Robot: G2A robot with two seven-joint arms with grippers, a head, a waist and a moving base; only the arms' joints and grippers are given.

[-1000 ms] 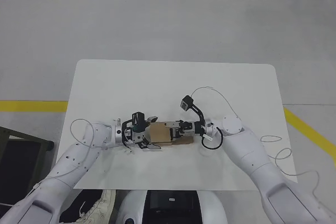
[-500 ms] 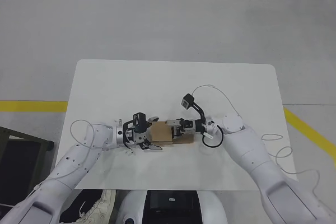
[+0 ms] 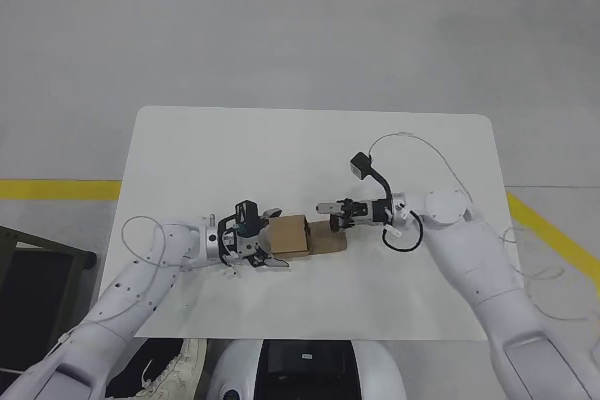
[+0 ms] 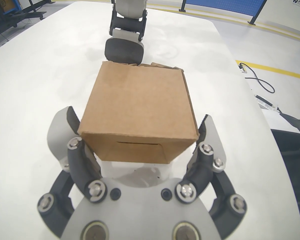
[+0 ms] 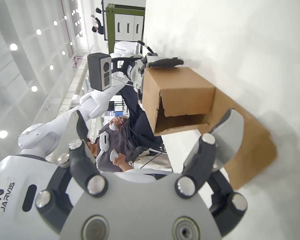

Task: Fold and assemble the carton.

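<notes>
A brown carton (image 3: pixel 288 236) lies on its side in the middle of the white table (image 3: pixel 210 150). My left gripper (image 3: pixel 263 240) is open around the carton's closed end (image 4: pixel 140 103), one finger on each side. The other end (image 5: pixel 177 96) is open, with one inner flap partly folded in. A long flap (image 5: pixel 242 148) lies flat on the table beside it (image 3: pixel 329 243). My right gripper (image 3: pixel 333 215) hovers open just off that end, holding nothing. One of its fingers (image 4: pixel 123 51) shows just past the carton's far edge. Seen from the right wrist, one finger of the right gripper (image 5: pixel 155 123) is over the flat flap.
A thin white cable (image 3: pixel 410 150) loops above the table from the right arm's camera mount (image 3: pixel 360 164). The table's front edge (image 3: pixel 310 338) lies close behind both arms. Bare white tabletop stretches toward the far side.
My right gripper has pulled back to the right, away from the carton's open end. The left gripper and the carton have stayed in place.
</notes>
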